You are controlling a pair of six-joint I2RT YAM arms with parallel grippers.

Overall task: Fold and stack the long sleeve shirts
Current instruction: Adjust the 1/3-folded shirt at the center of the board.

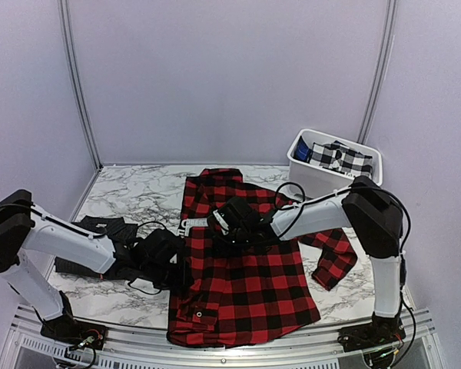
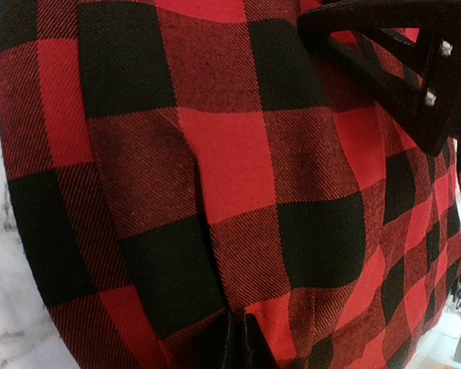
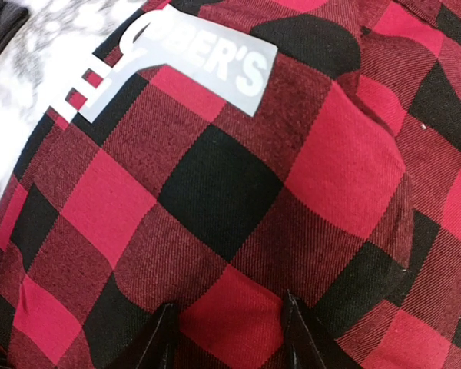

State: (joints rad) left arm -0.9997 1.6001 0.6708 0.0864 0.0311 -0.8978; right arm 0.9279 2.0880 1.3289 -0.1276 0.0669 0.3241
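**Flannel spread flat, folding only just starting**

The flannel shirt (image 1: 246,277) lies open mid-worktop (image 1: 138,200), nothing stacked. The black shirt (image 1: 100,231) lies left under the arm; I can't tell whether it is folded. The left pincer (image 2: 242,342) is almost closed, pinching a ridge of flannel. The right pincer (image 3: 230,330) stands half open astride a bulge of cloth, with no clear hold. Folding and stacking remain.
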